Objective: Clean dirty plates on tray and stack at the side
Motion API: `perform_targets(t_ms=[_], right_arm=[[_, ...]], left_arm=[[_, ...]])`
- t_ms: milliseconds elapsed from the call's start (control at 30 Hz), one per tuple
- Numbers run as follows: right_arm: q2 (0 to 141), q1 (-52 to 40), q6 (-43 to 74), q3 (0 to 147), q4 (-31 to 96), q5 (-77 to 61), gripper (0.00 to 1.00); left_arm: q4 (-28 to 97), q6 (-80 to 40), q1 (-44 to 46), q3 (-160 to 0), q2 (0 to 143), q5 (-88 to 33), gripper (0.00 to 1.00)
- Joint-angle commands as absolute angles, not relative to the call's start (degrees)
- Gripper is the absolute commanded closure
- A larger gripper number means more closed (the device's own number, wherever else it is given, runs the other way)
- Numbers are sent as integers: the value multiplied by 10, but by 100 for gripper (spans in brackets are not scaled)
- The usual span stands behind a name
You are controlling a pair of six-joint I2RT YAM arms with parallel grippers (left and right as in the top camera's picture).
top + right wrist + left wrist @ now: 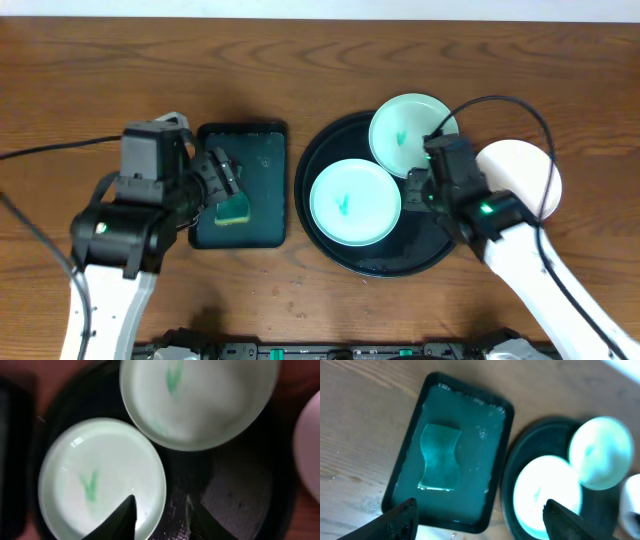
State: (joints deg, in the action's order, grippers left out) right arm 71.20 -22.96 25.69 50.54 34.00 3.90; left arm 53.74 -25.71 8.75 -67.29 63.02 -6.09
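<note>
Overhead – 2 round glossy plates [355, 203] on rimmed black tray [385, 262]; L fingers [400, 520], R fingers [125, 517] both spread.

Surface finishes as I read them
I note the table [90, 70] is matt grained wood; tray [306, 165] glossy black; plates [355, 203] smooth, glossy.

Two plates [355, 202] on tray [385, 258], third beside.

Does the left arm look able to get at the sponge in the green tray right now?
Probably yes. The left end effector hangs open over the dark green tray, and the sponge lies flat in it with nothing on top of it or crowding it.
</note>
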Motion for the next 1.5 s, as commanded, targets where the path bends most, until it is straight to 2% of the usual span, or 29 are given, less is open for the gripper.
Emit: perform_targets(t_ms=[0, 67, 300, 467, 700, 733, 800, 967, 1000, 1033, 1067, 1133, 1367, 1400, 1433, 1467], right_arm=[[677, -220, 235, 514, 348, 46, 75], [669, -221, 230, 514, 354, 46, 78], [700, -223, 207, 513, 380, 44, 82], [737, -223, 207, 513, 399, 44, 82], [776, -223, 207, 513, 405, 44, 83], [780, -223, 207, 513, 402, 44, 83], [788, -223, 207, 513, 400, 44, 83], [792, -223, 207, 513, 400, 45, 83], [792, -223, 207, 513, 399, 45, 83], [792, -223, 207, 513, 397, 45, 83], [792, -223, 207, 513, 396, 45, 83], [792, -223, 207, 513, 392, 44, 83], [792, -223, 207, 513, 392, 44, 82], [792, -223, 207, 513, 392, 45, 82], [792, -223, 207, 513, 392, 45, 82], [792, -223, 207, 513, 392, 45, 82]], left_arm=[[535, -236, 90, -635, 682, -34, 25], [523, -236, 90, -622, 722, -15, 31], [460, -221, 90, -617, 894, -3, 37], [422, -221, 89, -617, 983, 43, 51], [372, -221, 89, -617, 1018, 50, 80], [372, -221, 89, -617, 1019, 50, 87], [380, -220, 89, -617, 1018, 45, 93], [414, -212, 89, -621, 1001, 36, 91], [419, -212, 89, -622, 996, 36, 73], [422, -212, 89, -622, 991, 36, 61], [426, -212, 89, -622, 988, 36, 55], [429, -212, 89, -621, 987, 36, 51], [375, -217, 89, -585, 1007, 36, 51], [371, -217, 89, -580, 1011, 34, 53], [369, -217, 89, -575, 1018, 34, 62], [369, -217, 89, -573, 1021, 34, 67]])
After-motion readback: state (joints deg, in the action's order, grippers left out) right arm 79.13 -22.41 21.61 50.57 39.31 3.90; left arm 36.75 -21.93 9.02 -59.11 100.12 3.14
